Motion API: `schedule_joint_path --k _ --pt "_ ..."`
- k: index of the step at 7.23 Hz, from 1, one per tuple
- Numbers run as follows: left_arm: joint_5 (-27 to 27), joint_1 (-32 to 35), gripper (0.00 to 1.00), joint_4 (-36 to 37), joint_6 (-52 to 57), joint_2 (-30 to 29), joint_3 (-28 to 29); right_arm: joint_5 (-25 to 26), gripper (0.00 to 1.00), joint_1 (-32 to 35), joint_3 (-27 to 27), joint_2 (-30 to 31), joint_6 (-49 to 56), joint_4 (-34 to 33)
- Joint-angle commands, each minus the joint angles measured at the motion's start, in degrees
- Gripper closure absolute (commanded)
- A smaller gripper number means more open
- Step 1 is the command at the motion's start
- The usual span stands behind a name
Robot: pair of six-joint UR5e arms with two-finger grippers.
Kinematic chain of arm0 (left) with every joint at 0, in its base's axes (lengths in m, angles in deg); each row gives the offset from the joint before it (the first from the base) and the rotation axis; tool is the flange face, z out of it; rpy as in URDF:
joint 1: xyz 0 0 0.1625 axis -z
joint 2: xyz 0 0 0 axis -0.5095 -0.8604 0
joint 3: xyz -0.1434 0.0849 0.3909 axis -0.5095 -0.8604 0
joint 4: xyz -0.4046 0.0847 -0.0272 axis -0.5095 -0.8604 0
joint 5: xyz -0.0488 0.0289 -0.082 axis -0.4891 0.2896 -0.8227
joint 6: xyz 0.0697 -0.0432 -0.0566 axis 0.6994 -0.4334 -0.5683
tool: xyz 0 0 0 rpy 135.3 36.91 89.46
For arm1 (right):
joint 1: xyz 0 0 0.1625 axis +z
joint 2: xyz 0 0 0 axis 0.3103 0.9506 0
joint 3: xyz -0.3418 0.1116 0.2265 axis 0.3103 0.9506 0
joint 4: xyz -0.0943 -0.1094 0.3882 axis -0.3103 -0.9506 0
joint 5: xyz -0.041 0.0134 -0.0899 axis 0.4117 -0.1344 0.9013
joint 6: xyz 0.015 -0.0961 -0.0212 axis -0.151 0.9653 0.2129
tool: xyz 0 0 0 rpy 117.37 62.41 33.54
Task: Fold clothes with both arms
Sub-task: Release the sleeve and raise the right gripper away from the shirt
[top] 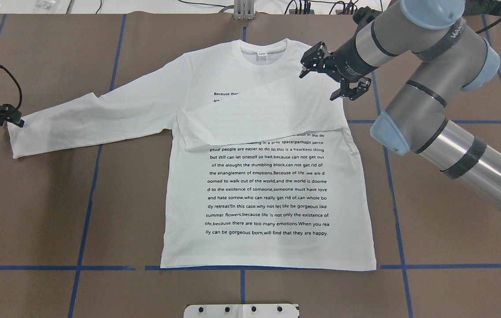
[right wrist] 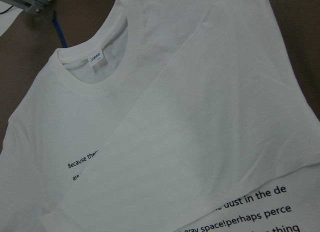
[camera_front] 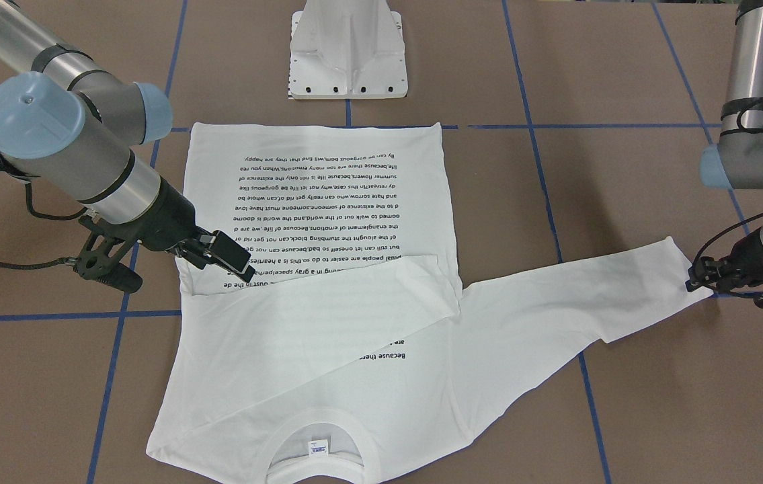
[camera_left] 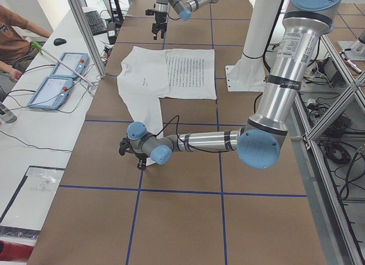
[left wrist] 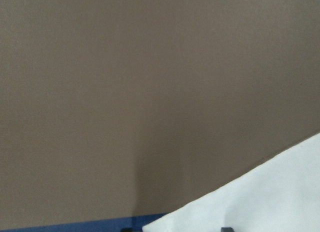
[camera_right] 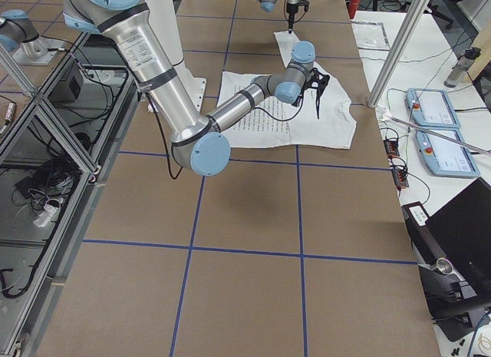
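The white long-sleeved shirt (top: 268, 190) lies flat and face up, its collar (right wrist: 100, 77) on the far side from the robot. One sleeve (top: 259, 115) is folded across the chest, over the top text lines. My right gripper (top: 318, 85) hovers open above that shoulder, holding nothing. The other sleeve (top: 91, 119) stretches out flat to the robot's left. My left gripper (top: 15, 123) sits low at the cuff's (left wrist: 270, 192) far corner. In the left wrist view only two dark fingertip slivers show, apart, with the cuff edge between them.
The white pedestal base (camera_front: 347, 60) stands just behind the shirt's hem. Blue tape lines (top: 87, 221) cross the brown table. A person (camera_left: 11, 31) sits at a side bench with two control tablets (camera_left: 57, 77) beyond the table's far edge.
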Motion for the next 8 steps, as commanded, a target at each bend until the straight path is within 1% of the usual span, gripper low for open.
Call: schedule_joint_path --k 1,3,4,5,7,8 --pt "-0.2 -0.07 0.34 -0.01 -0.01 -0.09 0.12 -0.04 0.01 0.0 0.03 0.04 0.0 0.0" --pt "-0.2 -0.16 0.41 0.08 -0.01 -0.17 0.12 -0.04 0.01 0.0 0.12 0.04 0.0 0.0" --pt "-0.21 -0.16 0.41 0.16 -0.01 -0.17 0.21 -0.04 0.01 0.09 0.12 0.04 0.0 0.0" --pt "-0.29 -0.16 0.44 0.17 -0.01 -0.17 0.03 -0.04 0.01 0.09 0.12 0.21 0.0 0.0" --pt "-0.21 -0.25 0.65 0.08 -0.1 0.0 0.03 -0.99 0.01 0.53 0.12 0.21 0.0 0.0" --pt "-0.21 -0.25 0.82 -0.01 -0.1 0.18 -0.23 -1.0 0.01 0.7 0.12 0.21 0.0 -0.09"
